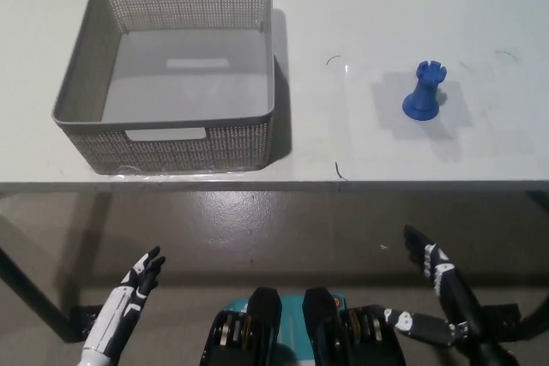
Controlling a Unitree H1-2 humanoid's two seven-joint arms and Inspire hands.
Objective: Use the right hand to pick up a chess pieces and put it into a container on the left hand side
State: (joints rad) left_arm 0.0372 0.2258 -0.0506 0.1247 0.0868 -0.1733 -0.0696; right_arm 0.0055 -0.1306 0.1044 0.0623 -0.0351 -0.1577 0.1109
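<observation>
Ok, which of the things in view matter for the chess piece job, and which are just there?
For the job:
- blue chess piece, standing upright on the table's right side
- grey basket, empty, on the table's left side
- right hand, open, low in front of the table edge

Just there:
- left hand, open, resting at lower left
- white table
- faint pen marks on the tabletop

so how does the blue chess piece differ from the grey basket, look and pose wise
The blue chess piece is a small solid rook with a notched top; the grey basket is much larger, open-topped, with perforated walls and handle slots. The chess piece is saturated blue, the basket dull grey. The chess piece stands on the table's right, the basket on its left, and the basket holds nothing. Both sit upright on the white table, untouched by either hand.
</observation>
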